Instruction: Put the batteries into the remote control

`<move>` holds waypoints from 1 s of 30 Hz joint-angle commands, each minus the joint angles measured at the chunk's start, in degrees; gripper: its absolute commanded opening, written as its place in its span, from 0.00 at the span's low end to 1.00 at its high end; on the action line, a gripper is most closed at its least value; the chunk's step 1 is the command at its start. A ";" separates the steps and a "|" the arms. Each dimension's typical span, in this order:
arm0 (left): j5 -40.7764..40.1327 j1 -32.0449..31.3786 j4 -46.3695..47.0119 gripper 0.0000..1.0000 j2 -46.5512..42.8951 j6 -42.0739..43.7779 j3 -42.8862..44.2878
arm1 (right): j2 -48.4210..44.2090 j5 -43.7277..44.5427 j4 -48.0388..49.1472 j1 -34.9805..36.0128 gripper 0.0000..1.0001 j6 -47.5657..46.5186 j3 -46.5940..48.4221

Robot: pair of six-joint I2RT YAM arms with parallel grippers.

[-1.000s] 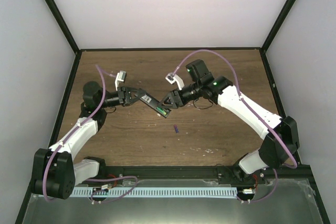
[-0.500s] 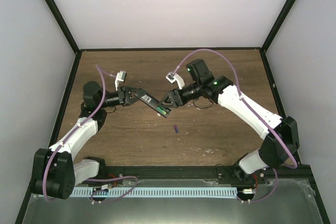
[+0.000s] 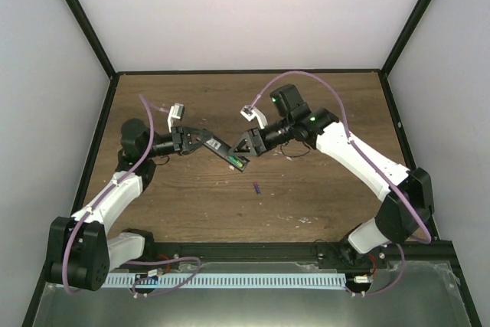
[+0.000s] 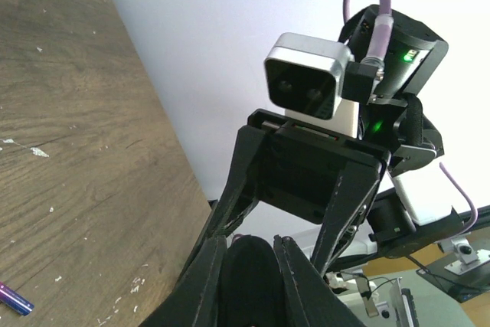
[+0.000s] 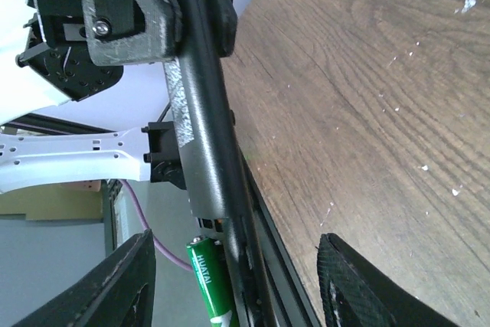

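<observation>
Left gripper (image 3: pixel 205 142) clamps the remote control (image 3: pixel 228 155), its green battery (image 5: pixel 208 281) between the spread right gripper (image 3: pixel 243 148).

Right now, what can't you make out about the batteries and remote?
Right wrist view: the bottom edge cuts off the green battery, so its seating in the remote is unclear; the top view is too small.
Top view: purple battery too small to read polarity; the left wrist view's edge crops it.
Left wrist view: the left gripper hides all but the remote's end.
</observation>
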 commanded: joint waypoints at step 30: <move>0.39 0.14 0.61 0.00 -0.45 2.37 1.25 | 3.10 -4.97 -0.64 0.81 0.37 2.05 2.33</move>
